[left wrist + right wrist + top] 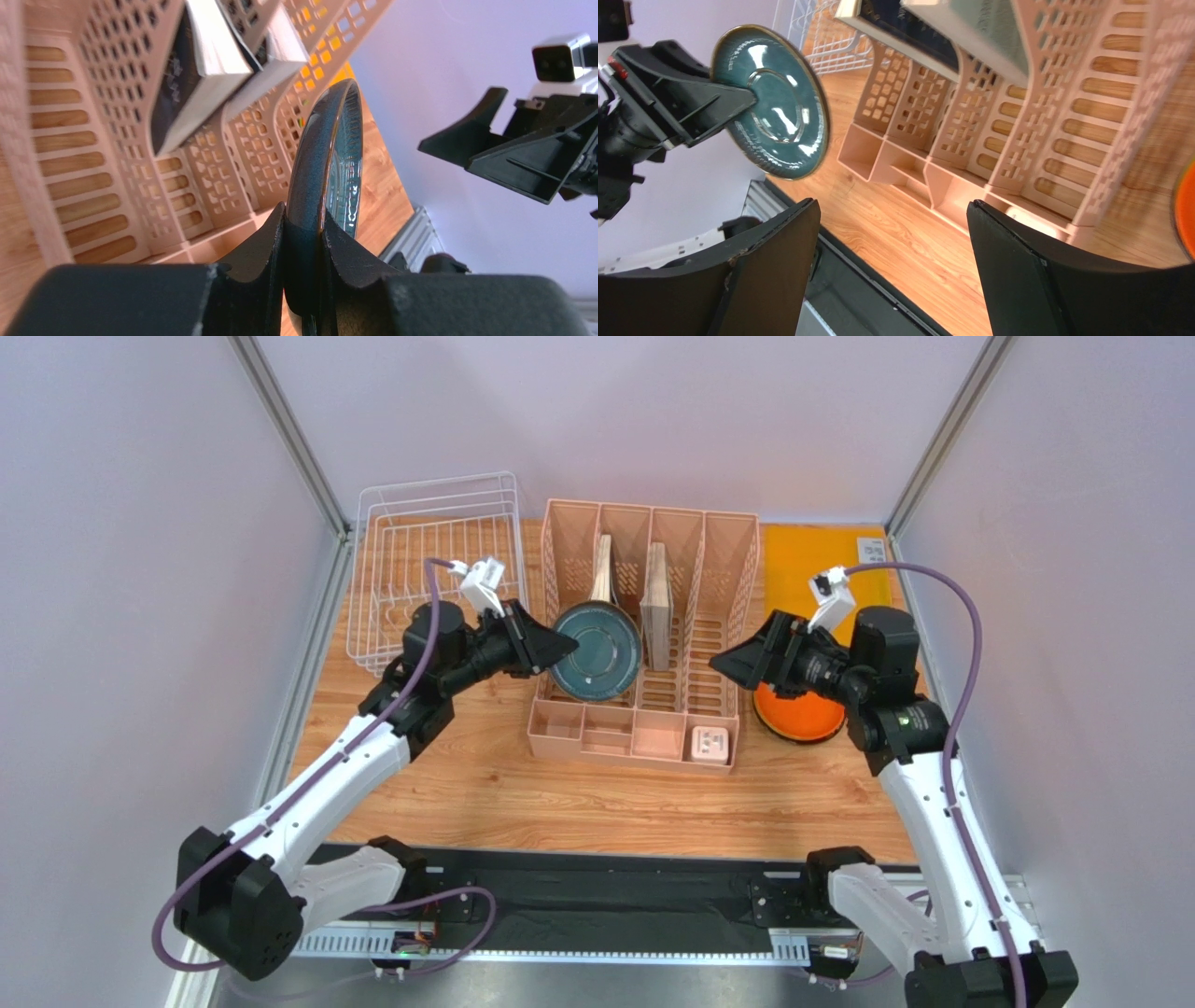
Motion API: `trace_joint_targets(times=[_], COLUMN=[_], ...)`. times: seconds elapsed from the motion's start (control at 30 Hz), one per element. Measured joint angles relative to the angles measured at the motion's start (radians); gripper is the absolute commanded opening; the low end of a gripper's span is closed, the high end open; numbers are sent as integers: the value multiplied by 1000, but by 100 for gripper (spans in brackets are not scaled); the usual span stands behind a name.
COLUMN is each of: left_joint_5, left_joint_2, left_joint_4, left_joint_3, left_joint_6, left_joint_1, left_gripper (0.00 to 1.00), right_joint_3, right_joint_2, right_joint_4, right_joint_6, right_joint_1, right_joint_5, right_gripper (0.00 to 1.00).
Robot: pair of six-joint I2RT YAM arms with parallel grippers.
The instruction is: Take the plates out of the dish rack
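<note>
Left gripper (551, 647) clenched on the blue plate's (595, 655) rim, plate upright near desk centre, at the pink organiser's (673, 714) left side | right gripper (723, 665) spread wide | orange plate (800, 717) flat near right edge | wire dish rack (435, 546) in far-left corner

walls (126, 546): pale lilac panels | corner posts (288, 434): metal | table (561, 805): wood-grain top | light: even, soft
</note>
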Motion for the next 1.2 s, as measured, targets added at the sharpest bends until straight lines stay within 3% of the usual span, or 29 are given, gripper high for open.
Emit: trace_joint_targets(times=[0.33,0.73,0.83,0.87,0.93,0.97,1.0,1.03,1.2], left_joint_5=[-29,14,34,39,48,49,50,50,103], left_joint_2=[164,198,216,223,233,237,239,238,234], left_joint_4=[56,125,129,129,129,128,128,130,175], left_joint_3=[47,114,115,115,115,115,115,115,114], left_joint_6=[-19,-37,-45,-50,-54,-56,-57,-53,-61], left_joint_1=[-151,-201,-202,-202,-203,-203,-203,-200,-178], left_gripper=[0,0,0,0,0,0,0,0,0], right_joint_3=[-27,-80,-109,-116,-127,-130,-132,-138,-146], right_joint_2=[97,182,180,180,178,175,173,167,134], right_joint_4=[135,241,296,311,342,358,368,374,420], right_joint_6=[56,68,74,75,80,84,82,95,123], right_joint_1=[126,182,183,185,185,187,188,187,167], right_joint_5=[-12,-41,-70,-76,-90,-95,-97,-106,-166], right_gripper=[82,77,59,46,37,21,17,0,0])
